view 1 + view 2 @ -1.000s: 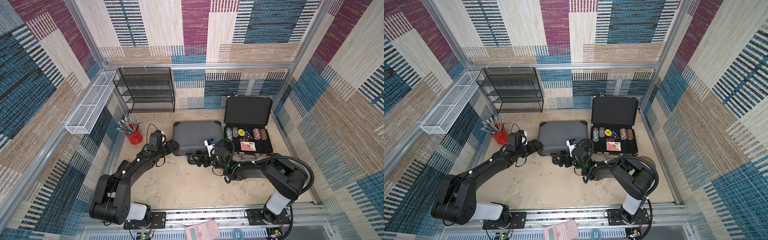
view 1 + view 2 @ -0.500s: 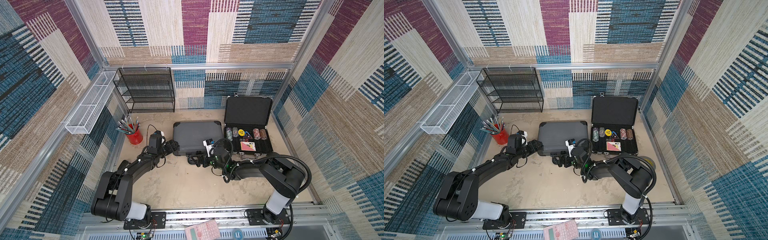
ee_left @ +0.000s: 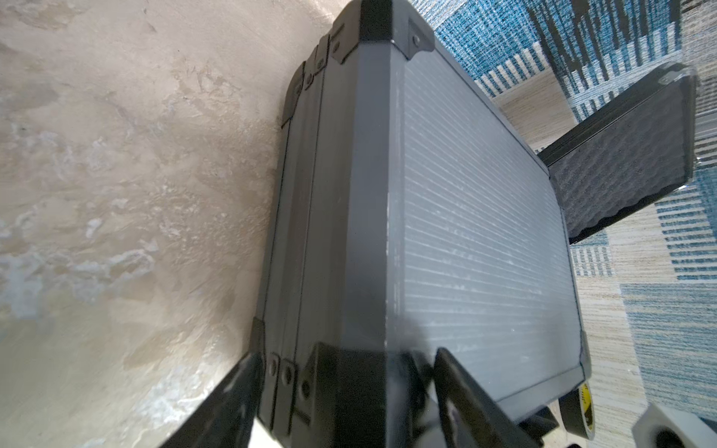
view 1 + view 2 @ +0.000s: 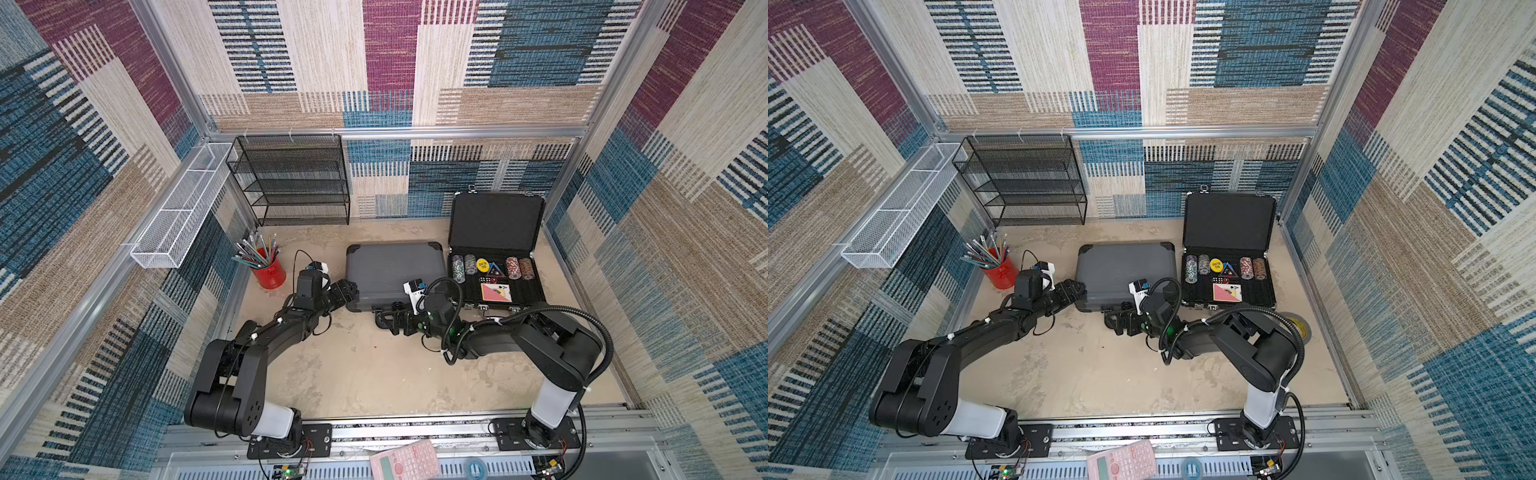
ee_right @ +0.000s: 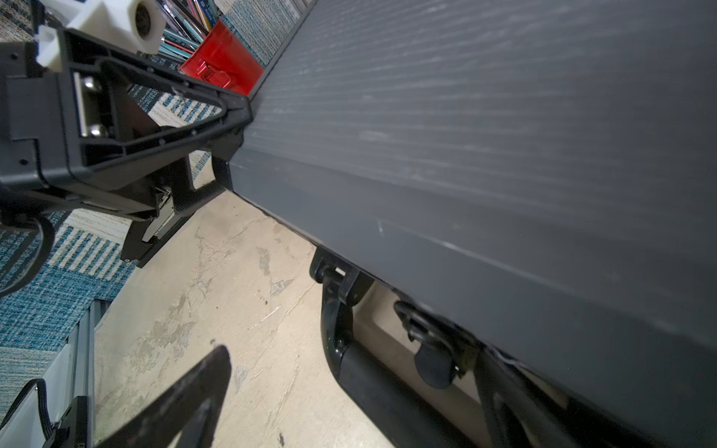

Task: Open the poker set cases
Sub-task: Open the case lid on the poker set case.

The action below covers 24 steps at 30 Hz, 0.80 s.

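Top views: black case (image 4: 496,220) stands open at the desk's (image 4: 365,374) far right, chips (image 4: 463,266) showing; grey case (image 4: 395,266), just beside it, is shut, so half remains. Left gripper (image 4: 348,291) straddles the grey case's near left corner; right gripper (image 4: 386,322), jaws spread, brackets its handle (image 5: 372,380) in the right wrist view.

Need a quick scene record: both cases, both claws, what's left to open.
grey case: closed, lying flat
black case: open, lid upright, chips showing
left claw: straddles grey case's front-left corner; grip unclear
right claw: open, fingers either side of grey case's handle
remaining: grey case not yet opened
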Motion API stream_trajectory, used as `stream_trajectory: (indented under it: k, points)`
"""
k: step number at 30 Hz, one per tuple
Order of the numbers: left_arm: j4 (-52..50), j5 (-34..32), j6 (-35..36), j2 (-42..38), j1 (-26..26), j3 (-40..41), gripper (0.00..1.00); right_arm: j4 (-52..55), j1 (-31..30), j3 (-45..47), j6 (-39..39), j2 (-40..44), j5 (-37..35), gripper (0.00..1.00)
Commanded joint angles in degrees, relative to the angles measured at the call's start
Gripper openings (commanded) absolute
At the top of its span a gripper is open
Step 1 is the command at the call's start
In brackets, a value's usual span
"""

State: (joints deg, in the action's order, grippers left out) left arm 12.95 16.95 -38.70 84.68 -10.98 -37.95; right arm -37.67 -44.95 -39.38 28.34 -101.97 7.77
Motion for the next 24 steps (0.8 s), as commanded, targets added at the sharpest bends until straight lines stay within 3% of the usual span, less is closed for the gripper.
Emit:
stream_trajectory:
  k: [1,12,20,24]
  points:
    - [-11.71,-2.28,0.41,1.38,0.17,0.90,0.70,-4.69,-0.03,-0.66,-3.05,0.50,0.01,1.00]
    - [-10.73,-0.67,0.20,2.54,0.33,0.82,0.69,-4.89,-0.40,0.77,-7.15,2.70,2.74,0.99]
    - [-10.19,0.45,0.07,2.55,0.52,0.79,0.67,4.97,-0.40,-1.01,-3.51,3.24,-3.86,1.00]
    - [-10.75,0.10,0.63,2.41,0.52,0.37,0.67,2.55,-0.40,0.39,-3.21,4.50,-3.36,0.99]
